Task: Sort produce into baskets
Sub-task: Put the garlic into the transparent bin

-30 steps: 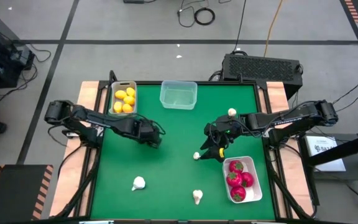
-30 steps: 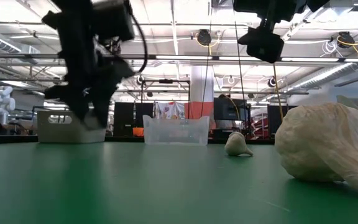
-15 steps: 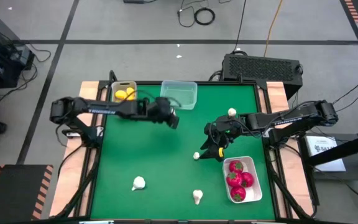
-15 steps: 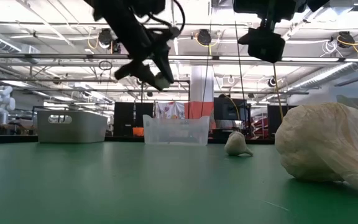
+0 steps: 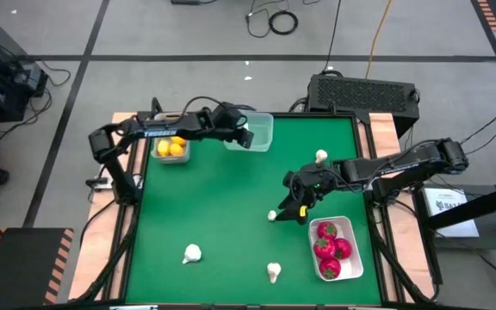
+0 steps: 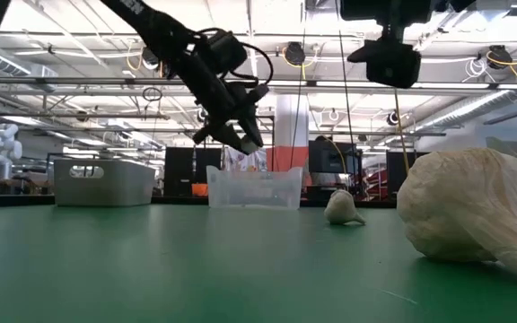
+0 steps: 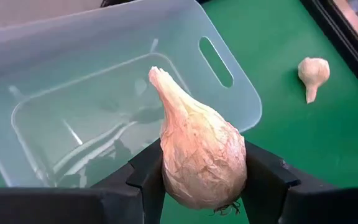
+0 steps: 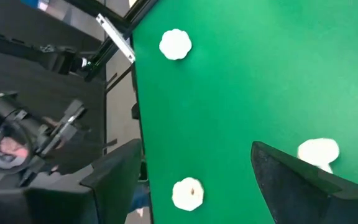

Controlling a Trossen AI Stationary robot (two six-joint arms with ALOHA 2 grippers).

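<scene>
Garlic, a white papery toy bulb, is sitting clamped across its fat belly in the left gripper, hovering over the clear plastic tub by the table's far edge; it is looking light, slightly crinkly. Right gripper is waiting, fingers spread, mid-table.

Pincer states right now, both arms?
Left pincer: closed on a garlic bulb, above the clear tub.
Right pincer: open, empty.
</scene>
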